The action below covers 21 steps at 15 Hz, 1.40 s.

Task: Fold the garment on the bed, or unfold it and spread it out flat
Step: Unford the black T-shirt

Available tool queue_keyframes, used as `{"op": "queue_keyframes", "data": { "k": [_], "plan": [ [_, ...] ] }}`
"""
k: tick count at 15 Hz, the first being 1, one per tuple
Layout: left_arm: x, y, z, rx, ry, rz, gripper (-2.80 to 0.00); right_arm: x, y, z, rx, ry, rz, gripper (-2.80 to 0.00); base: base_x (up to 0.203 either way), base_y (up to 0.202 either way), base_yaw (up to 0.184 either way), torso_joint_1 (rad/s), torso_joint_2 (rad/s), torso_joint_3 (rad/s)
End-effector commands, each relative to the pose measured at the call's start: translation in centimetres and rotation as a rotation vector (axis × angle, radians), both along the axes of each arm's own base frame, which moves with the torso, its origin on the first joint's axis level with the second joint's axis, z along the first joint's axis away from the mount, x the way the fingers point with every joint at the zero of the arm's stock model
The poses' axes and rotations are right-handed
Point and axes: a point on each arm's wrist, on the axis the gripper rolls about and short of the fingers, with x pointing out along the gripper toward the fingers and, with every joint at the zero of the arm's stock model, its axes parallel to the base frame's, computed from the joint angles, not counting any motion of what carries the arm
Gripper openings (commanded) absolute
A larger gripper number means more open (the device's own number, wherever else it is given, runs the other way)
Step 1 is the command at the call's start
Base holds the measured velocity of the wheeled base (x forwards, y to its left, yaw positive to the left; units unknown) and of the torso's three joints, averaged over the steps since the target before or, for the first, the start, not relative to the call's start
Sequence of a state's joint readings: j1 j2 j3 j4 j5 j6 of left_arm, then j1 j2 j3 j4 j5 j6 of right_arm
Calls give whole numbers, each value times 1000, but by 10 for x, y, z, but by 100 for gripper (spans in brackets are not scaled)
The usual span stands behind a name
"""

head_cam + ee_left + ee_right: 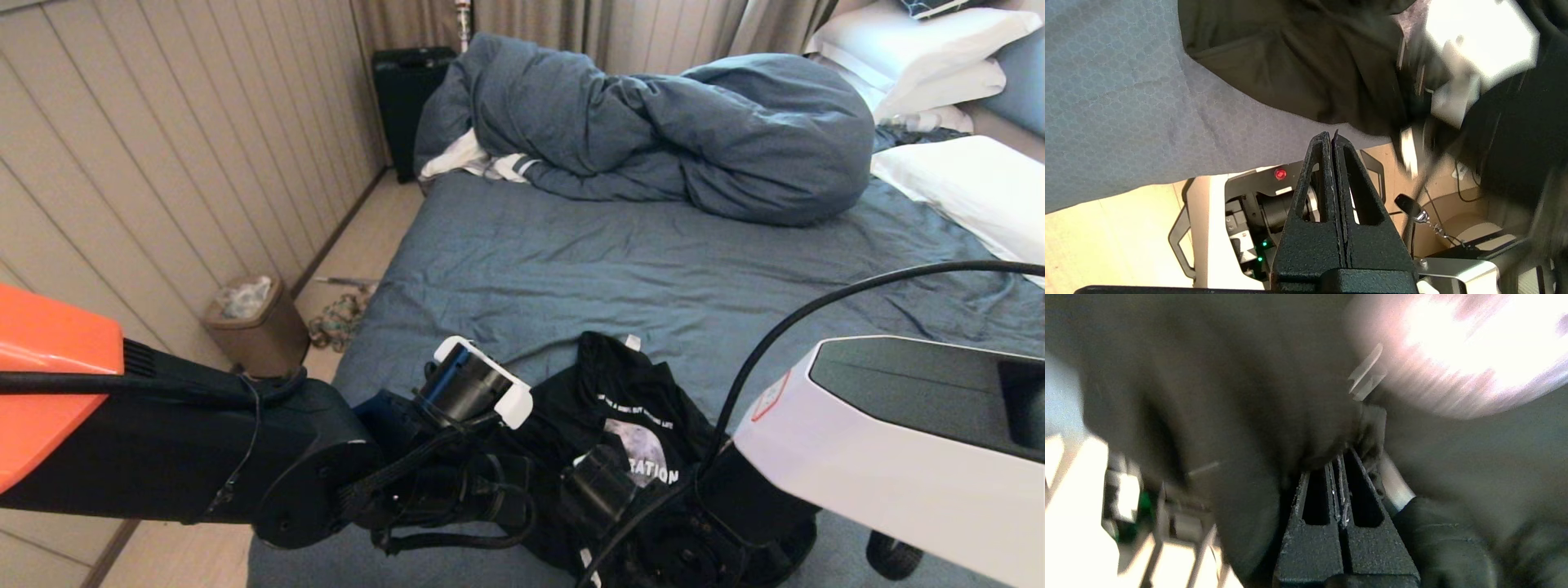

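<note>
Honestly, the black T-shirt (629, 416) is just a crumpled heap right at the near edge of the bed (620, 278), moon print and a bit of white lettering facing up, small white neck label poking out at the far side. Blue-grey duvet (669, 131) is bunched up way back near the pillows (963, 184), well apart from it.

Both arms are down low over the shirt. Left gripper (1334, 139) has its fingers pressed flat together with nothing between them, tip hanging just past the shirt's edge over the sheet. Right gripper (1340, 465) is also pressed together, and its tip is pushed into dark cloth; the wrist view is too smeared for me to say whether it's actually pinching a fold or only nudging it.

My guess on handling: thin cotton, super light, totally floppy, so it'll sag and drag whatever you lift. Won't slip much on that wrinkly sheet. I'd grab it at the shoulders either side of the neck label, or at two hem corners, and pull outward to flatten it.
</note>
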<state>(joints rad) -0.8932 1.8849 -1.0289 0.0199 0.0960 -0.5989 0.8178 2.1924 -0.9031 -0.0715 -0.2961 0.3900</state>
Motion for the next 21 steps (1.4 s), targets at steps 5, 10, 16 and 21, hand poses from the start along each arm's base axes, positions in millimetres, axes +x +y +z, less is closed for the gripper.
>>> {"op": "queue_keyframes", "data": {
  "k": [5,10,16,21],
  "plan": [
    [0,0,0,0,2,4,-280,-49,-3,2,-46,22,111,-280,0,0,0,0,0,0],
    [0,1,2,-6,-3,5,-280,-41,-7,18,-27,-59,69,-280,0,0,0,0,0,0],
    [11,-2,11,-27,-36,25,-280,46,-52,98,144,-306,-182,-280,0,0,0,0,0,0],
    [53,-28,-10,140,-64,-18,-280,107,-84,127,240,-387,-306,-280,0,0,0,0,0,0]
  ]
}}
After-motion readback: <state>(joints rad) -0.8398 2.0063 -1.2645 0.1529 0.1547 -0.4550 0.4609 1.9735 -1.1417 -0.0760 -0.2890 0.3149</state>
